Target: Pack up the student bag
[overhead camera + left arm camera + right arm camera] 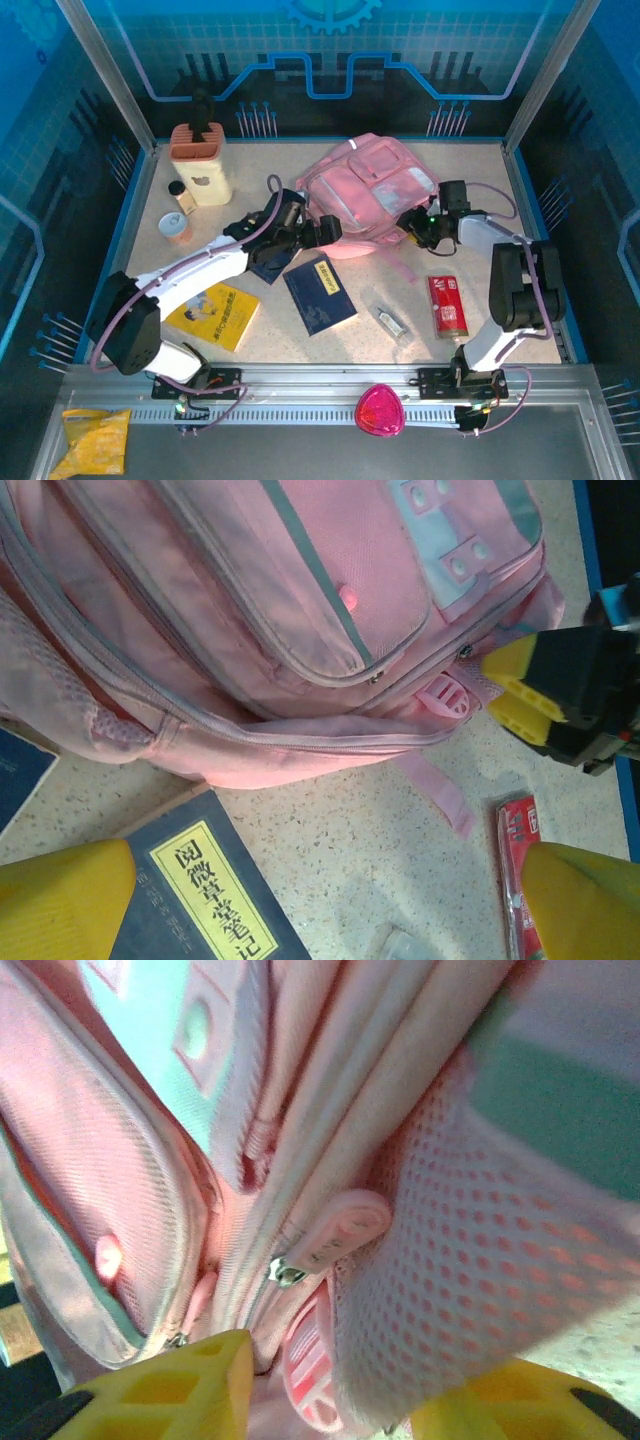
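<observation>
The left gripper [320, 910] has its jaws wide apart and holds nothing. Its two yellow fingers [62, 898] hang over the table [420, 345] just beside the near edge of the student bag [368, 190]. The right gripper [410, 222] is at the bag's right side. Its two yellow fingers [170, 1395] also stand apart, and the bag's side fills the space in front of them: one silver zip pull [285, 1272], one pink strap buckle [447, 695] and a mesh side pocket [480, 1290]. The fingers are not closed on any of these.

The single pink bag lies flat on the table, toward its far side, with its front pockets facing up, between the two grippers.

Three books lie on the near-left side of the bag. One dark blue book with a yellow label [320, 293] is just off its near edge. A second dark blue book [268, 264] is partly under the left arm. One yellow book [212, 315] lies farther out. On the bag's near-right side are one small clear bottle [390, 321] and one red packet [447, 305]. To the left of the bag stands one cream holder with an orange top [200, 160]. Well apart from the bag, on the rail by the arm bases, sits one magenta rounded object [379, 410].
</observation>
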### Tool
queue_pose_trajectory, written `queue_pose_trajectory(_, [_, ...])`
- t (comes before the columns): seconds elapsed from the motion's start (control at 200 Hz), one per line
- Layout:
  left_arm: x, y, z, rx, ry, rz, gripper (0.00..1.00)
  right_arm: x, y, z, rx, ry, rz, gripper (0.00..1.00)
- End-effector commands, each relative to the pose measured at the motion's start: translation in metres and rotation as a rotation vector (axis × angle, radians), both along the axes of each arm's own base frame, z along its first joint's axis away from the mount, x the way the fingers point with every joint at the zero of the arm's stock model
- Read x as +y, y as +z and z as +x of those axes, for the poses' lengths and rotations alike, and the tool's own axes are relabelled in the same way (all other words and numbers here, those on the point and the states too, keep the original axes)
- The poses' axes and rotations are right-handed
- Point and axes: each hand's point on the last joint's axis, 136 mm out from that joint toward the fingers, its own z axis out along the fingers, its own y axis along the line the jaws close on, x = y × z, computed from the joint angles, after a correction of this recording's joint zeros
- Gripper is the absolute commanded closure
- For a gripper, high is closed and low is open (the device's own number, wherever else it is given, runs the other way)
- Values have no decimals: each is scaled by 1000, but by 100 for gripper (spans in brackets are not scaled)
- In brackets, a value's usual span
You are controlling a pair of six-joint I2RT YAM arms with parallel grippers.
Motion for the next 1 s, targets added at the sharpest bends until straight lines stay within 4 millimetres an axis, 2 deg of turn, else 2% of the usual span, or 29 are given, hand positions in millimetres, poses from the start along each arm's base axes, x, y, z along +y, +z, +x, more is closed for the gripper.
queue_pose_trajectory(0.0, [-14,9,-1,27,18,-70,1,-14,14,-5,-30,7,0,47])
queue_pose_trajectory(0.225, [-30,-9,-5,56,28,-97,1,-40,7,-11,-14,-36,0,30])
queue_pose_trajectory(0.435, [-48,-29,-1,94,42,-110,1,-38,-5,5,9,-28,40,29])
queue_pose_trajectory(0.565, [-48,-47,1,121,74,-91,1,-30,-13,16,12,-21,44,29])
queue_pose_trajectory(0.715, [-57,-59,7,117,67,-103,1,-17,-26,29,17,-14,62,29])
queue_pose_trajectory(0.785, [-58,-66,12,105,67,-89,1,-14,-32,36,9,-20,67,31])
queue_pose_trajectory(0.87, [-62,-72,16,91,56,-78,1,-11,-35,43,-11,-26,76,41])
queue_pose_trajectory(0.996, [-67,-77,21,71,30,-67,1,-12,-34,45,-38,-38,83,65])
